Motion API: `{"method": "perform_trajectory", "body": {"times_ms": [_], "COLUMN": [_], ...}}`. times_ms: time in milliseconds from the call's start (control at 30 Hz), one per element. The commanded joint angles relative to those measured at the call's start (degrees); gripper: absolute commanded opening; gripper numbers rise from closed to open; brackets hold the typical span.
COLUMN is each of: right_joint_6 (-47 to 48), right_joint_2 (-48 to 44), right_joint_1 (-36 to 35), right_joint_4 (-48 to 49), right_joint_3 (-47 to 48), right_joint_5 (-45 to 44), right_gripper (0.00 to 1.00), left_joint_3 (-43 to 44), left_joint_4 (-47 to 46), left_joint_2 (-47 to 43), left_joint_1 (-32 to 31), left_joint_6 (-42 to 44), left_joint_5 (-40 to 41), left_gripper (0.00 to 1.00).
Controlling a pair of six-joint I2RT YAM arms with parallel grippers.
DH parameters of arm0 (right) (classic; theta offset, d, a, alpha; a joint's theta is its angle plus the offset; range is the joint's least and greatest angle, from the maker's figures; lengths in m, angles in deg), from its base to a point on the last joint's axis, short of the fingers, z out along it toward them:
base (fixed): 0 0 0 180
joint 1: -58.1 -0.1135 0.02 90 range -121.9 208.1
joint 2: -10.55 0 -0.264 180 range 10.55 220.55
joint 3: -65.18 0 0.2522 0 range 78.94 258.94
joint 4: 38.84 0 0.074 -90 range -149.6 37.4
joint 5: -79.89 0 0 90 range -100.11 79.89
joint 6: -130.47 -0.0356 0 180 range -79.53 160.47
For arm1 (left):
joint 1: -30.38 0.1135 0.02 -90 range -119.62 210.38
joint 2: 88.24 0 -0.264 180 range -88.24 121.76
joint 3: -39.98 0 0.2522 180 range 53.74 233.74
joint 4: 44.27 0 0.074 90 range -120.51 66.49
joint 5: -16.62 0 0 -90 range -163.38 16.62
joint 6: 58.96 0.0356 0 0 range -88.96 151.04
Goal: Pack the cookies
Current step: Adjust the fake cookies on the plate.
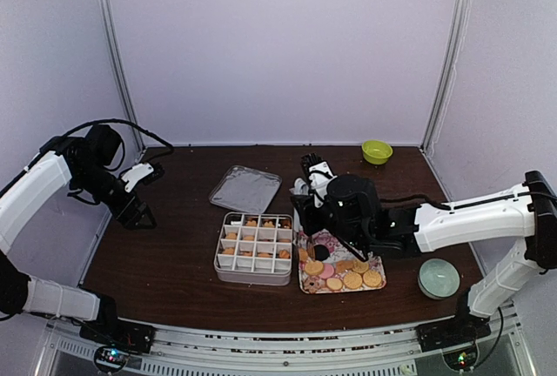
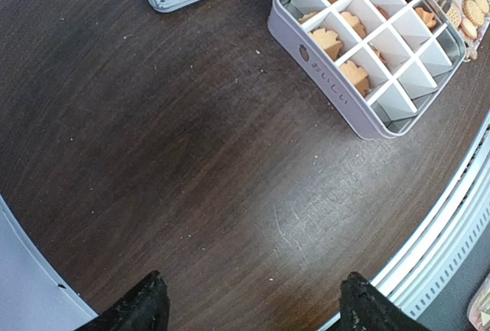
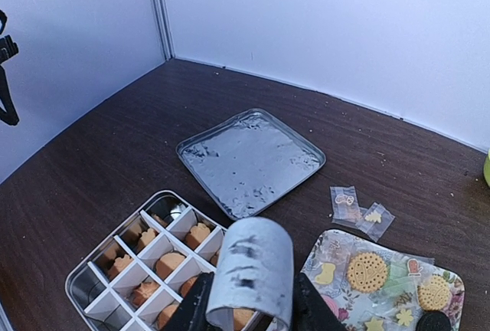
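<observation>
Round golden, pink and dark cookies (image 1: 344, 276) lie on a floral tray (image 1: 376, 263); two golden ones (image 3: 366, 270) show in the right wrist view. A white compartment box (image 1: 254, 245) left of the tray holds orange cookies (image 3: 170, 263) in several cells. My right gripper (image 1: 306, 218) hovers over the gap between box and tray, shut on the looped end of metal tongs (image 3: 249, 273); the tong tips are hidden in that view. My left gripper (image 1: 139, 213) is open and empty over bare table at the far left, also in the left wrist view (image 2: 256, 308).
The box's metal lid (image 1: 245, 189) lies behind the box. A green bowl (image 1: 376, 151) sits at the back right and a pale green dish (image 1: 438, 278) at the front right. Two small clear packets (image 3: 358, 208) lie behind the tray.
</observation>
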Motion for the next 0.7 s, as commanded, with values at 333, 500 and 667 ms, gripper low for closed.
{"method": "perform_trajectory", "body": {"times_ms": [333,500,667], "right_joint_6": [3.31,3.57,4.37], "right_joint_2": [-1.70,-3.85,-5.91], "right_joint_1": [-0.08,-0.05,0.07], "right_joint_4": [0.85,0.89,0.23], "right_joint_3": [2.50,1.21,0.55], "right_joint_5": [-6.19,-7.67,-8.67], "right_gripper": [0.13,0.04,0.00], "left_joint_3": [0.07,-0.12,0.26], "left_joint_4": [0.30,0.30,0.30], "left_joint_2": [-0.61,-0.42,0.02], "left_joint_1": [0.54,0.52,0.49], "left_joint_6": [0.95,1.23,1.21], "left_joint_5": [-1.35,-1.49,-1.66], "left_gripper": [0.78,0.78,0.78]}}
